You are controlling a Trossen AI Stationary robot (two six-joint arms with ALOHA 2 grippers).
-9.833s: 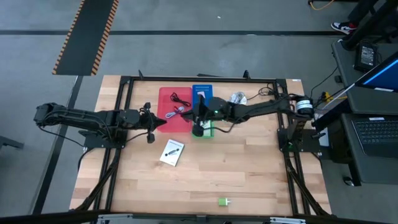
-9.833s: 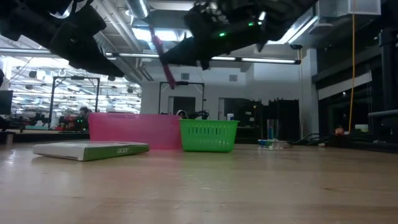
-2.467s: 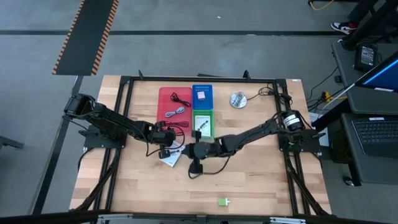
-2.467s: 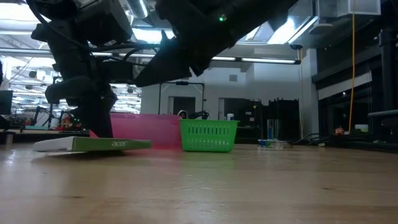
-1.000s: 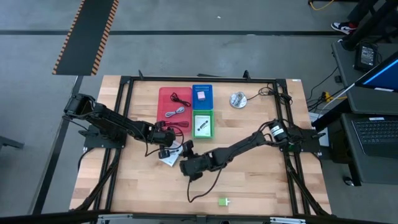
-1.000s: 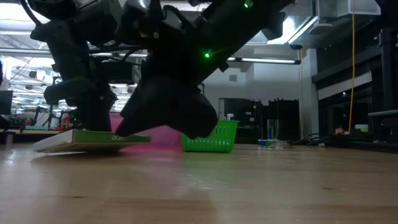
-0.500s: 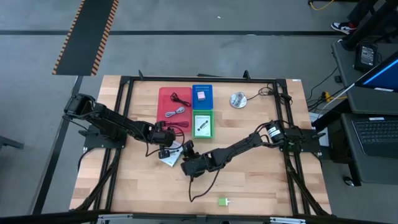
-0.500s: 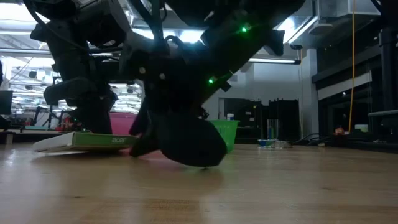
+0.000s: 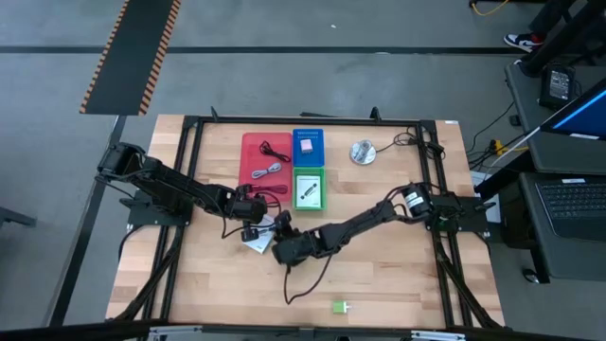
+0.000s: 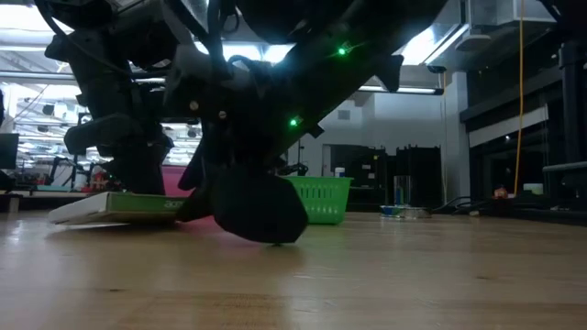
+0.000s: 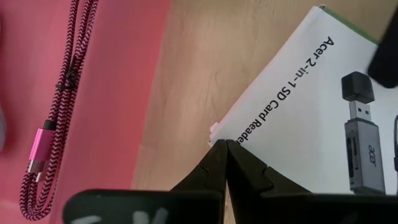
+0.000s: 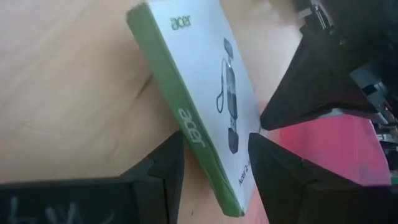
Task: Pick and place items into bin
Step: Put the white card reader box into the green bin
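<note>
A flat white box [image 9: 262, 237] with a green side [image 12: 189, 127] and a printed card reader lies on the table, just in front of the red bin [image 9: 248, 161]. My left gripper [image 9: 250, 230] is shut, with its tips on the box's edge [image 11: 225, 144]. My right gripper [image 9: 282, 239] is open and low at the table. Its two fingers [image 12: 163, 163] stand on either side of the box's near corner [image 12: 231, 205]. In the low view the box [image 10: 119, 209] shows tilted, with the right gripper [image 10: 246, 213] at its right end. My left gripper has its shut fingertips on the box's white top, at the edge nearest the red bin [image 11: 245, 134]. The fingers come from above, pointing down. The box lies tilted on the table under them. My right gripper has the box's corner between its open fingers; whether they touch it I cannot tell.
The red bin holds thin cables [image 9: 268, 161]. Behind the right gripper stand a blue bin [image 9: 309, 133] and a green bin [image 9: 320, 194]. A round silver disc [image 9: 362, 152] lies at the far right. A small green block [image 9: 339, 307] sits near the front edge.
My right gripper has come down to the table top and moved a little toward the box, bringing its open fingers around the box's near corner. My left gripper has come down to the box, and the box has been tipped up a little.
</note>
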